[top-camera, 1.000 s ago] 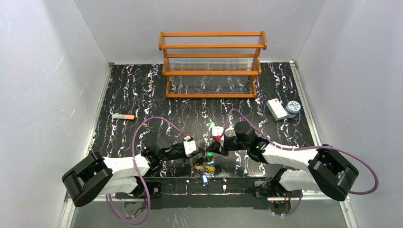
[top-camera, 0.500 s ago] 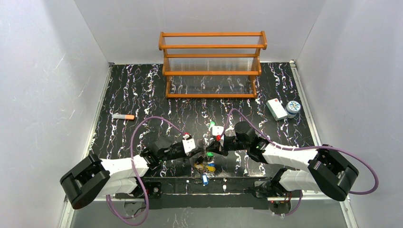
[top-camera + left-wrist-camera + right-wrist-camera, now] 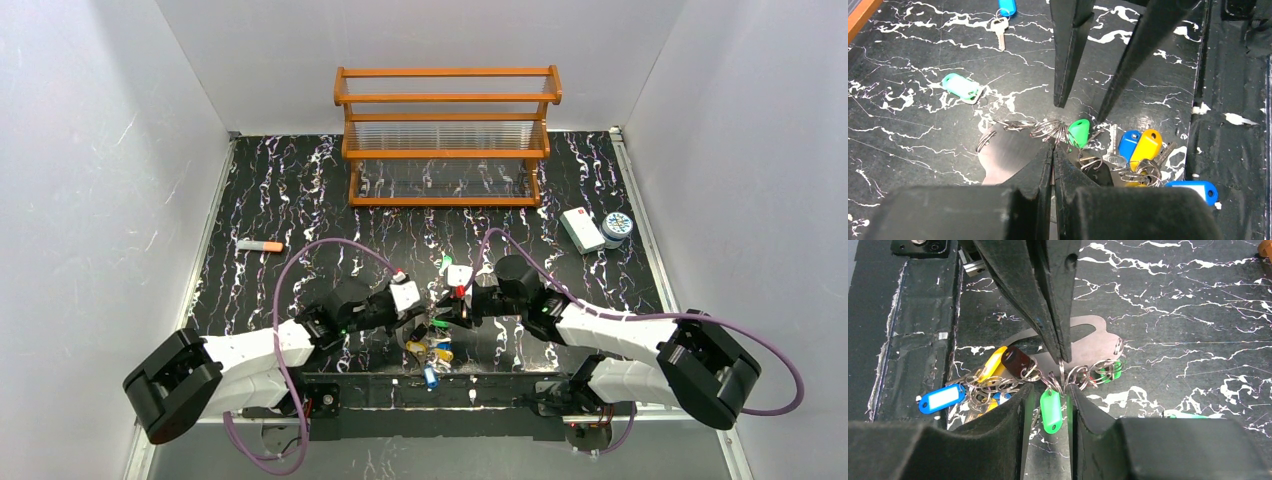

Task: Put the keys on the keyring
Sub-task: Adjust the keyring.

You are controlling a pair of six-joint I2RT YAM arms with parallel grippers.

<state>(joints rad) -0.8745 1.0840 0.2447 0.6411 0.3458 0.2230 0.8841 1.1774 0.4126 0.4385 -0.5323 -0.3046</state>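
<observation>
The silvery keyring (image 3: pixel 1093 342) lies flat near the table's front edge. Small rings bunch along its rim, carrying keys with green (image 3: pixel 1050 410), yellow (image 3: pixel 993 362) and dark red (image 3: pixel 1015 360) tags. My left gripper (image 3: pixel 1053 147) is shut on the keyring's rim among those rings. My right gripper (image 3: pixel 1050 390) faces it from the other side, open, with the green tag hanging free between its fingers. Blue (image 3: pixel 1129 142) and yellow (image 3: pixel 1146 148) tagged keys pile beside the ring. In the top view both grippers meet above the key cluster (image 3: pixel 432 350).
A loose pale-green tagged key (image 3: pixel 962 86) and a blue-headed key (image 3: pixel 999 30) lie farther out. A blue tag (image 3: pixel 430 378) rests on the taped front strip. A wooden rack (image 3: pixel 447 135) stands at the back, a white box (image 3: pixel 581 229) and round tin (image 3: pixel 618 227) right, an orange-tipped stick (image 3: pixel 260 245) left.
My right gripper has opened and let go of the ring bunch with the green tag. The left gripper stayed shut and shifted slightly toward the back with the keyring.
</observation>
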